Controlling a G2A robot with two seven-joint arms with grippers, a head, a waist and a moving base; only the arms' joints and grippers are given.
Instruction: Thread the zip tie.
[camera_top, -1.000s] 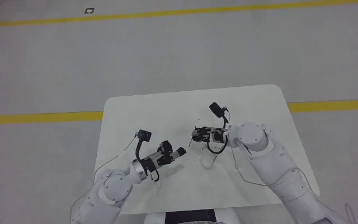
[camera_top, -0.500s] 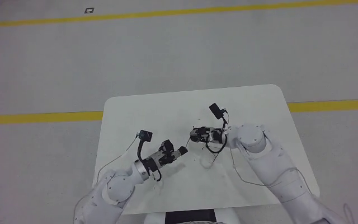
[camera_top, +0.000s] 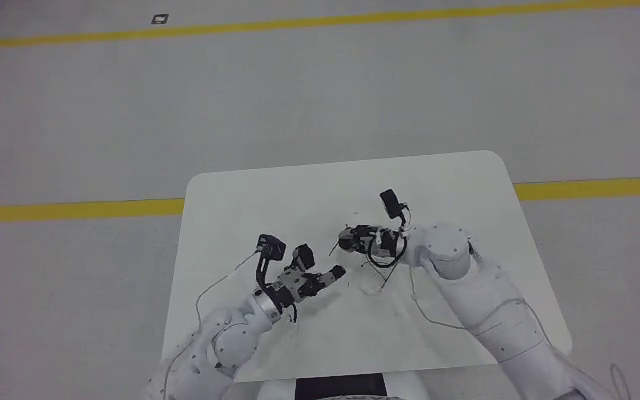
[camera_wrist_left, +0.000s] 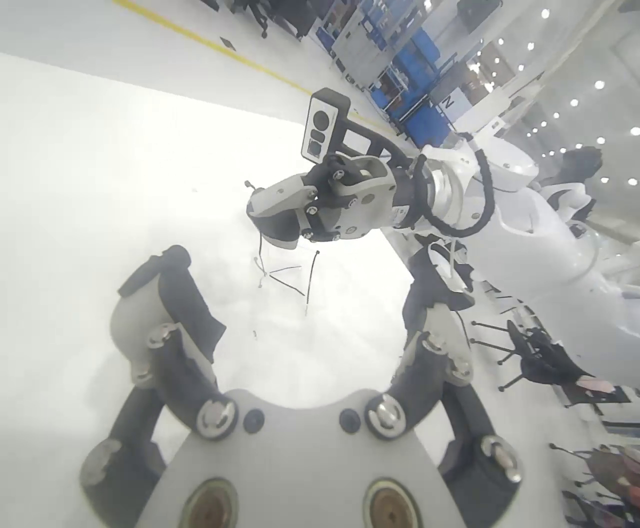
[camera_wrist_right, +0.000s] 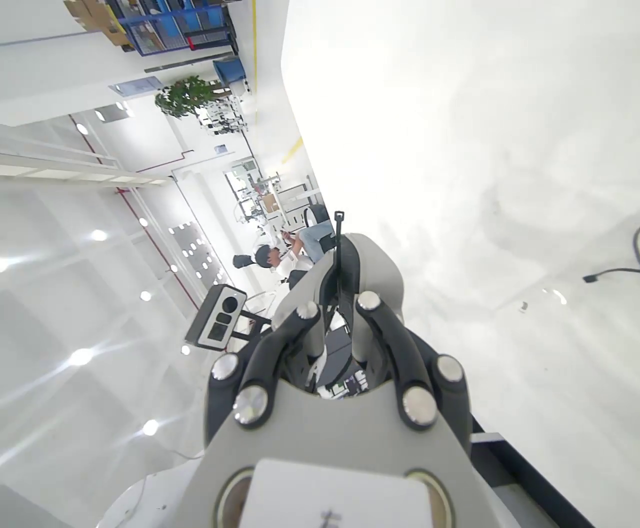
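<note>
Zip tie (camera_wrist_right: 339, 220), black and thin, sits pinched between the closed fingers of the right gripper (camera_top: 347, 238), with its square head poking just past the fingertips. That gripper hangs above the middle of the white table (camera_top: 450, 180). Just beside it, nearer the robot, the left gripper (camera_top: 330, 272) points toward it, fingers spread wide with nothing between them. The top view puts the two grippers close together but not touching. The left wrist view adds what the top view barely resolves: a few loose ties (camera_wrist_left: 285, 279) lying crossed on the table under the right gripper, and a thin strand hanging below its fingers. The right wrist view shows the held tie's head end standing straight between the finger pads.
</note>
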